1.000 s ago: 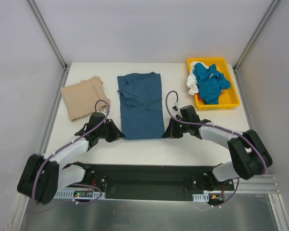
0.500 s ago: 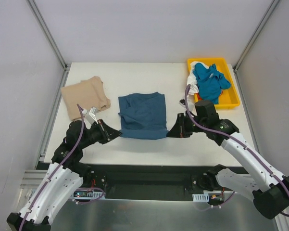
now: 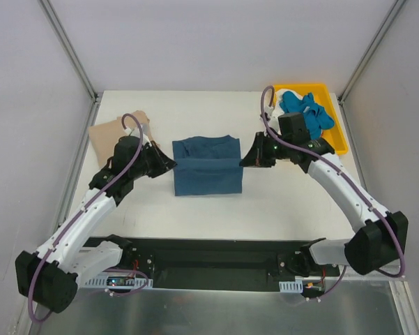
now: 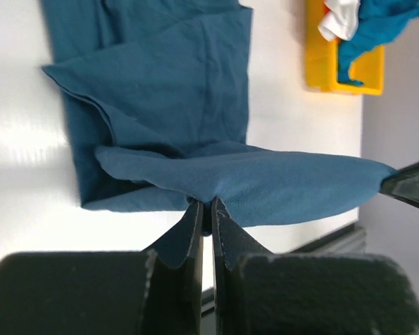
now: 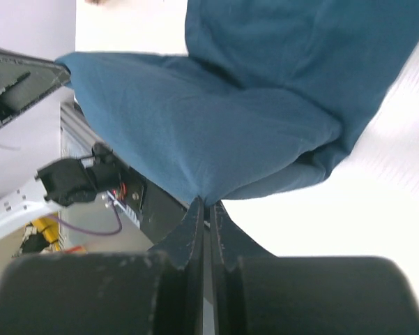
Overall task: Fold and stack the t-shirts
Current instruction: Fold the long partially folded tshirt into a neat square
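Note:
The dark teal-blue t-shirt [image 3: 208, 173] lies mid-table, its near edge lifted and stretched between both grippers over its far half. My left gripper [image 3: 171, 165] is shut on the shirt's left corner [image 4: 205, 197]. My right gripper [image 3: 242, 162] is shut on its right corner [image 5: 206, 197]. The shirt [image 4: 167, 91] shows folded under the raised edge in the left wrist view and also in the right wrist view [image 5: 279, 77]. The tan-beige t-shirt [image 3: 104, 136] lies folded at the left, partly hidden by my left arm. Brighter blue and white shirts [image 3: 308, 115] are heaped in the tray.
The yellow plastic tray [image 3: 337, 143] stands at the back right corner, and shows in the left wrist view [image 4: 345, 70]. Grey walls with metal posts close in the table on three sides. The black base rail runs along the near edge.
Both grippers have lifted the shirt's near edge and carried it away from the bases toward the far edge. The shirt went from lying long and flat to doubled over.

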Controlling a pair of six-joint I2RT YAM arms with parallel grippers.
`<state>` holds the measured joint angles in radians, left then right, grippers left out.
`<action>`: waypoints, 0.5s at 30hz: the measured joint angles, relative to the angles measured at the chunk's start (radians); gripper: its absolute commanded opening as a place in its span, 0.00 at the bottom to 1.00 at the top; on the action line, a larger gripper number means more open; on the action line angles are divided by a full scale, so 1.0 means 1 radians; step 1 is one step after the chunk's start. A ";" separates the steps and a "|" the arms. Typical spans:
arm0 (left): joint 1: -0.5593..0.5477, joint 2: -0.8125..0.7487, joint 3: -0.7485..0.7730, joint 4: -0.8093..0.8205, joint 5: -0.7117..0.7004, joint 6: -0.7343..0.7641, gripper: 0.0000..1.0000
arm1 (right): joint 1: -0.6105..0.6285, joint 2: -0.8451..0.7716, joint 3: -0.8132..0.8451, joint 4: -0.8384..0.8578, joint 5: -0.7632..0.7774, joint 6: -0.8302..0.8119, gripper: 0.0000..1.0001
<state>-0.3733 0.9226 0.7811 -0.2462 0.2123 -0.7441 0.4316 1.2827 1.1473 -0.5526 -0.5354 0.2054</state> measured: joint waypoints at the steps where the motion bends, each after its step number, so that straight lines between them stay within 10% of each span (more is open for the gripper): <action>1: 0.000 0.029 0.019 0.000 -0.021 0.006 0.00 | -0.008 0.029 0.022 0.007 -0.002 0.000 0.01; 15: 0.048 0.449 0.323 0.026 -0.165 0.092 0.00 | -0.097 0.409 0.339 0.073 -0.039 0.006 0.01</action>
<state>-0.3252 1.3712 1.1046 -0.2207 0.0475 -0.6518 0.3344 1.6917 1.4864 -0.4793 -0.5743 0.2119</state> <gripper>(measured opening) 0.021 0.026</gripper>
